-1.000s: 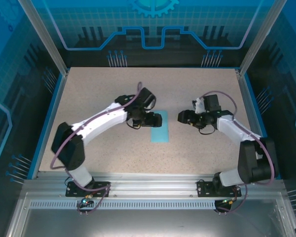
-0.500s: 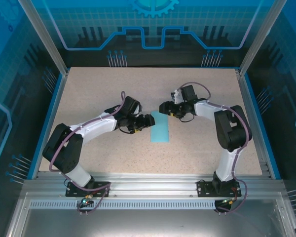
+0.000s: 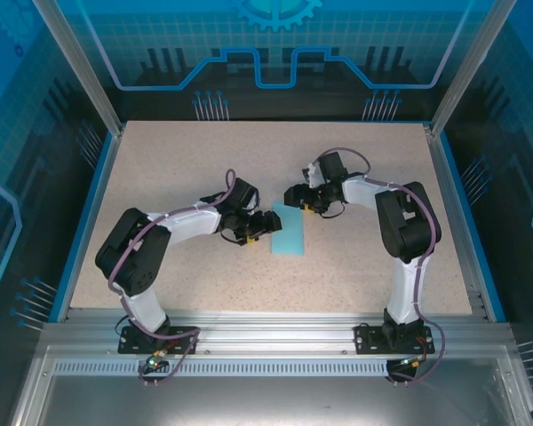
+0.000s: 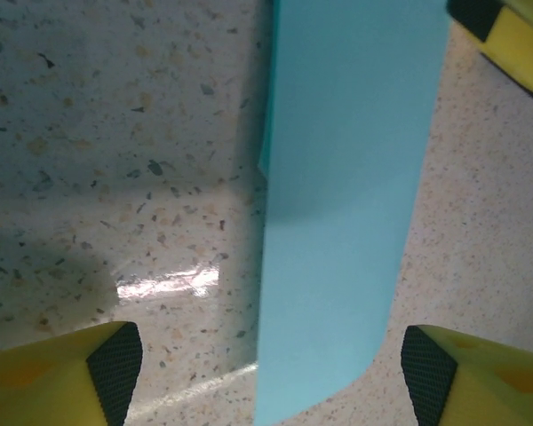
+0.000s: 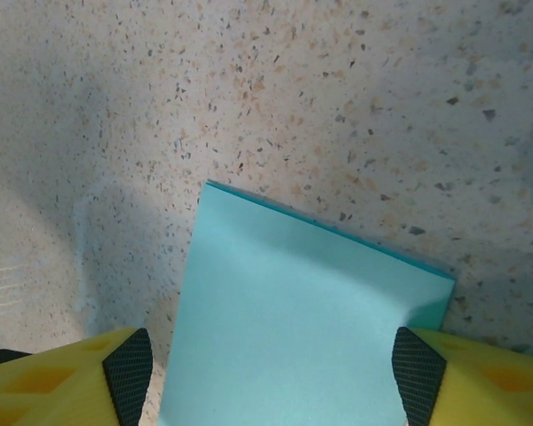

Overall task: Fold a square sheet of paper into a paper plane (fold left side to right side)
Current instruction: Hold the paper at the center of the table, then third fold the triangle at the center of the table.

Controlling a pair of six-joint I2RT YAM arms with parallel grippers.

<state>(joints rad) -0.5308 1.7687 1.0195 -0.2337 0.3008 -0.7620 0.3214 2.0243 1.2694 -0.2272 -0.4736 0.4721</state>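
Near the middle of the counter (image 3: 160, 177) the sheet of paper (image 3: 289, 232) lies flat, folded to a narrow strip with its long axis running near to far. The left tool (image 3: 265, 224) sits at its left long edge, the right tool (image 3: 292, 196) at its far short end, both about equally close, fingers spread wide, holding nothing

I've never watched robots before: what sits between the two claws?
The square sheet of paper, lying flat between left gripper and right gripper, in the top view.
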